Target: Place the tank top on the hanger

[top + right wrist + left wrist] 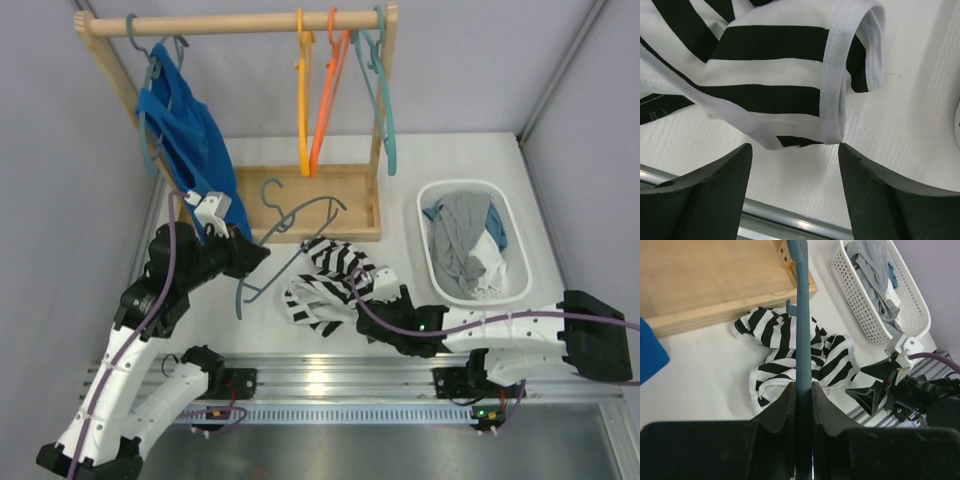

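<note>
The black-and-white striped tank top [325, 285] lies crumpled on the white table in front of the wooden tray. My left gripper [252, 256] is shut on the slate blue-grey hanger [292, 222], gripping one arm of its frame and holding it tilted above the table, hook toward the tray. In the left wrist view the hanger [802, 315] runs straight out from the gripper [802, 390] over the tank top [772, 330]. My right gripper [385, 295] sits low at the garment's right edge. Its jaws [795, 150] are open, with a white-edged strap of the tank top [770, 65] just beyond the fingertips.
A wooden rack with a tray base [345, 228] stands behind, carrying a blue top [185, 120], a yellow hanger [304, 90], an orange hanger [328, 90] and teal hangers [383, 90]. A white basket [470, 184] of clothes sits at right. The metal rail [350, 375] runs along the near edge.
</note>
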Controlling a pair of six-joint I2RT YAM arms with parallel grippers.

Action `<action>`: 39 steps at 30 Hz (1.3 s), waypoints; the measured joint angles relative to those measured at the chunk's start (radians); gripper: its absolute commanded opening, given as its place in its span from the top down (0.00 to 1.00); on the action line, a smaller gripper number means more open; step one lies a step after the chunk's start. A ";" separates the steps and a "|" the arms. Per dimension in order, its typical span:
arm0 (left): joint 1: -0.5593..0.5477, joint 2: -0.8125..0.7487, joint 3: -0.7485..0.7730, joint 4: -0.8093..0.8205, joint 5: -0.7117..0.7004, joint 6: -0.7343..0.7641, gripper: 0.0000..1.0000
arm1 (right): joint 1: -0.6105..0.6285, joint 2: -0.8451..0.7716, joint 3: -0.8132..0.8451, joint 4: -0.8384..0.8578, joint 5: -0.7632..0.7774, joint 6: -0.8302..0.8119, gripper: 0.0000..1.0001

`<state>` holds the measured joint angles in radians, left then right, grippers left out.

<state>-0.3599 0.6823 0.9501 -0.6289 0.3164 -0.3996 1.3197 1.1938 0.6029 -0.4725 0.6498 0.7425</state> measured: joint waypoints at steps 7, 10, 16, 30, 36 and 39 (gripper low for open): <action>-0.025 0.076 0.029 -0.011 -0.002 0.025 1.00 | 0.065 0.054 0.012 -0.038 0.097 0.100 0.30; -0.048 0.101 0.047 -0.012 -0.008 0.037 1.00 | 0.084 0.088 0.031 -0.048 0.133 0.147 0.29; -0.145 0.159 0.084 -0.011 -0.053 0.062 1.00 | 0.092 0.178 0.054 -0.053 0.201 0.207 0.37; -0.263 0.195 0.158 -0.055 -0.161 0.125 1.00 | 0.028 0.189 0.134 -0.030 0.254 0.079 0.92; -0.264 0.181 0.202 -0.103 -0.134 0.163 1.00 | -0.094 0.074 0.159 -0.021 0.141 -0.050 0.93; -0.264 0.164 0.202 -0.122 -0.108 0.167 1.00 | -0.172 0.034 0.183 -0.018 0.066 -0.109 0.93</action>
<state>-0.6239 0.8467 1.1519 -0.7509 0.2081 -0.2325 1.1473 1.2278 0.7856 -0.4900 0.7155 0.6338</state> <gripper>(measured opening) 0.168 0.074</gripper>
